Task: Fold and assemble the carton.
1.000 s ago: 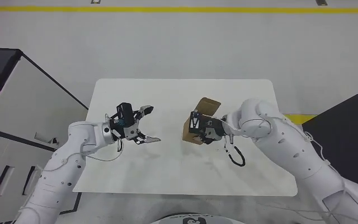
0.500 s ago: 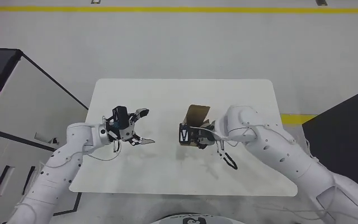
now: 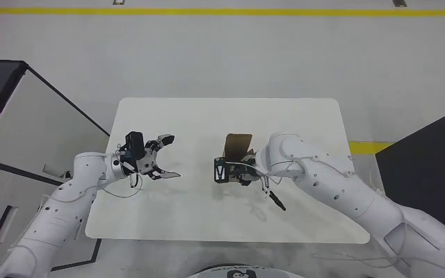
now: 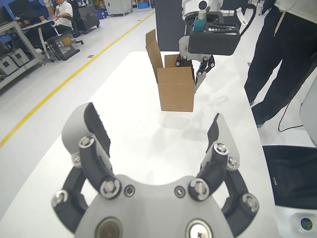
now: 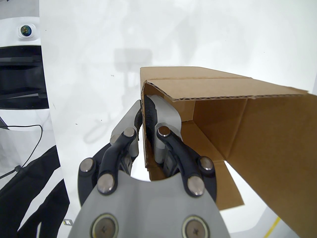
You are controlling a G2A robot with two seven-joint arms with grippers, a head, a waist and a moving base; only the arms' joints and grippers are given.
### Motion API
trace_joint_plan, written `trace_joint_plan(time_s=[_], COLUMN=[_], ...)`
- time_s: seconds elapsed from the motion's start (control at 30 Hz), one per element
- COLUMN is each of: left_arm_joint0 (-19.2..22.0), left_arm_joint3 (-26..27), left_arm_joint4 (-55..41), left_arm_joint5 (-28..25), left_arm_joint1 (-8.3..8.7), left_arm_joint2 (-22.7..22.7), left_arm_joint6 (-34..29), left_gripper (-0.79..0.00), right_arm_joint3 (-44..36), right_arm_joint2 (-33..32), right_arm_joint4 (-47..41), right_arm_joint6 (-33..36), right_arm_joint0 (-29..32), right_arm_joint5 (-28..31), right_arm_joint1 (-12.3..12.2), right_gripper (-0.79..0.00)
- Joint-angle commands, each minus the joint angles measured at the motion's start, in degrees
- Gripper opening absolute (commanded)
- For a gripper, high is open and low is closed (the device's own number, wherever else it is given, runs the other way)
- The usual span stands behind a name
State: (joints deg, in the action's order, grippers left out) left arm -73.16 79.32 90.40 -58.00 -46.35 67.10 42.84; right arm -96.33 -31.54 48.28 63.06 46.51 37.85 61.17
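The left jaws, spread wide, have backed toward the bench's (image 3: 201,118) left edge. The carton (image 4: 176,89) has been carried to mid-bench and is held upright just above it, top flaps open, one wall pinched by the right jaws. Flap folding likely follows.

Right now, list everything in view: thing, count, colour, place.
carton: 1, brown, near the table's middle, open end up, one flap raised
table: 1, white, under both arms
floor line: 1, yellow, beyond the table's far edge
left gripper: 1, grey and black, open, over the table's left part, apart from the carton
right gripper: 1, grey and black, shut on one carton wall, one finger inside, one outside
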Motion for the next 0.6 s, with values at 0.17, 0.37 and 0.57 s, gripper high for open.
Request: trace_joint_plan(time_s=[0.17, 0.37, 0.57], left_arm_joint0=[0.0, 0.0, 0.0], left_arm_joint3=[0.0, 0.0, 0.0], left_arm_joint4=[0.0, 0.0, 0.0], left_arm_joint5=[0.0, 0.0, 0.0], left_arm_joint1=[-0.01, -0.01, -0.01], left_arm_joint2=[0.0, 0.0, 0.0], left_arm_joint6=[-0.1, -0.1, -0.1], left_gripper=[0.0, 0.0, 0.0], right_arm_joint3=[1.9, 3.3, 5.6], right_arm_joint2=[2.5, 3.9, 4.9], right_arm_joint4=[8.7, 10.2, 10.9], right_arm_joint6=[-2.0, -2.3, -3.0], right_arm_joint0=[0.6, 0.3, 0.3], right_arm_joint5=[-1.1, -1.7, -1.8], right_arm_joint1=[0.8, 1.6, 2.5], right_gripper=[-0.785, -0.785, -0.785])
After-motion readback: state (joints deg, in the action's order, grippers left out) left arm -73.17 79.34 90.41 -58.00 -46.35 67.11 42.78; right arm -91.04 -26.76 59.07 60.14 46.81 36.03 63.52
